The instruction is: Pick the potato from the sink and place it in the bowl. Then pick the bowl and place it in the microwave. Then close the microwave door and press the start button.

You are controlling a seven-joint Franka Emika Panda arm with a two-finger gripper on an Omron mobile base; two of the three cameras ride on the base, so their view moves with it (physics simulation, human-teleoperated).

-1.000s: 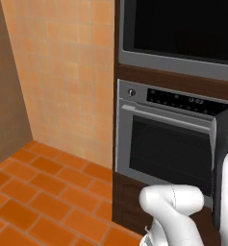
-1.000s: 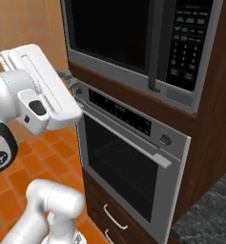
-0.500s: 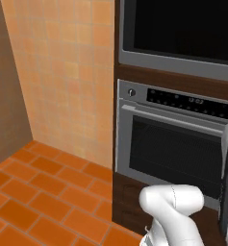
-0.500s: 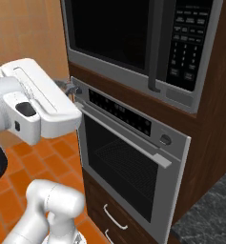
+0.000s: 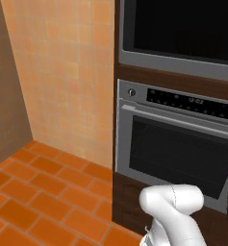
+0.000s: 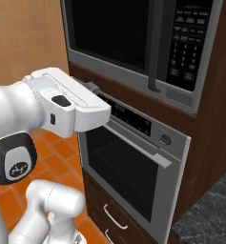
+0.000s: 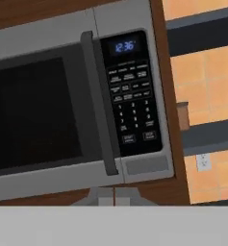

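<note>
We face a tall brown cabinet column [image 6: 214, 119] set against an orange tiled wall [image 5: 67, 77], with orange floor tiles [image 5: 33, 202] below. The microwave [image 6: 133, 43] sits high in that column, and its door [image 7: 33, 115] is shut flat against the frame, the dark glass hiding the inside. A grey vertical handle [image 7: 98, 101] runs down the door's right edge in the hand view. Beside the handle is the black keypad [image 7: 132, 96], with a blue clock reading 12:36 at its top and rows of small buttons under it; we cannot read which one is start.

Under the microwave is the oven [image 6: 133, 167], steel-fronted, with a bar handle [image 6: 138, 143] across the top of its window and a round knob [image 6: 166, 139] at one end of its control strip. Two drawers with curved pulls [image 6: 115, 217] lie beneath it. A dark speckled worktop [image 6: 210, 214] shows at the lower right of the right base view.

Our white arm [image 6: 43, 119] reaches across in front of the oven's upper left corner in the right base view. The gripper [image 7: 114, 194] looks straight at the microwave front, its tips barely rising at the bottom of the hand view; they seem close together with nothing between them, but we cannot tell for sure how far apart they stand.
</note>
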